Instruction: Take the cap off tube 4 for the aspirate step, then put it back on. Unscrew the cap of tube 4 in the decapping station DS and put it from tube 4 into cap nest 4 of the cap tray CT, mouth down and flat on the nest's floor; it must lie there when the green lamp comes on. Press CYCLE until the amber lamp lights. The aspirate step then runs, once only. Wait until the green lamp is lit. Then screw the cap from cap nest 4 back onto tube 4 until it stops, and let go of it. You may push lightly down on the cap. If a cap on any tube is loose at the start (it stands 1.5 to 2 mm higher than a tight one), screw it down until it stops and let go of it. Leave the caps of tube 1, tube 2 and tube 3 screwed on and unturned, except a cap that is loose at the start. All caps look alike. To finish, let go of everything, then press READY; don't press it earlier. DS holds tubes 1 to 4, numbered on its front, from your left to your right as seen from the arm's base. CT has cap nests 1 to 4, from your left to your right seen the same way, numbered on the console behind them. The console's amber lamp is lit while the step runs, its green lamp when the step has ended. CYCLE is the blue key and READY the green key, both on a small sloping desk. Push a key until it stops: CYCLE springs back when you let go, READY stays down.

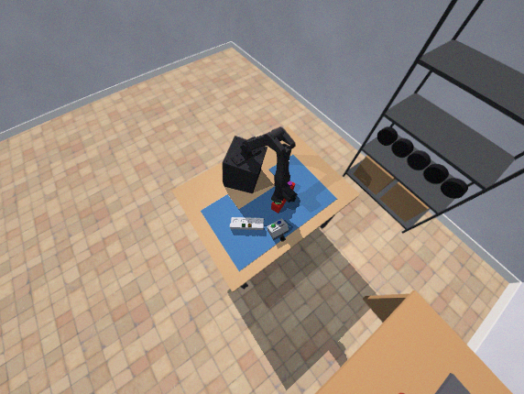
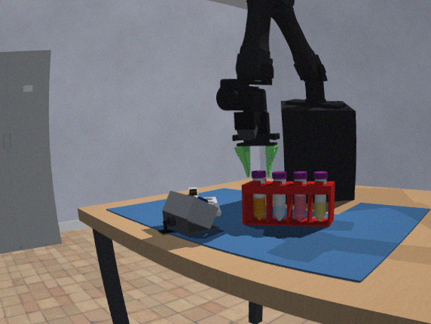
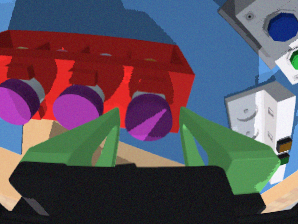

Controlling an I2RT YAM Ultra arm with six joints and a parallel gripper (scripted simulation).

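The red decapping station [image 2: 288, 203] holds several tubes with purple caps; it also shows in the wrist view [image 3: 100, 56] and from above [image 1: 278, 206]. My gripper [image 2: 258, 174] hangs straight down over the leftmost tube in the side view, the end nearest the key desk. Its green fingers stand open on either side of that tube's cap [image 2: 258, 174], with gaps to the cap on both sides. In the wrist view the cap [image 3: 148, 117] sits on its tube between the open fingers. The neighbouring caps [image 3: 76, 106] [image 3: 16, 99] sit on their tubes.
The grey sloping key desk [image 2: 190, 215] lies next to the station, with the blue key [image 3: 282, 26] and the green key [image 3: 294, 60]. The white cap tray and console [image 1: 247, 224] lie beyond it. The arm's black base box [image 2: 318, 147] stands behind the station.
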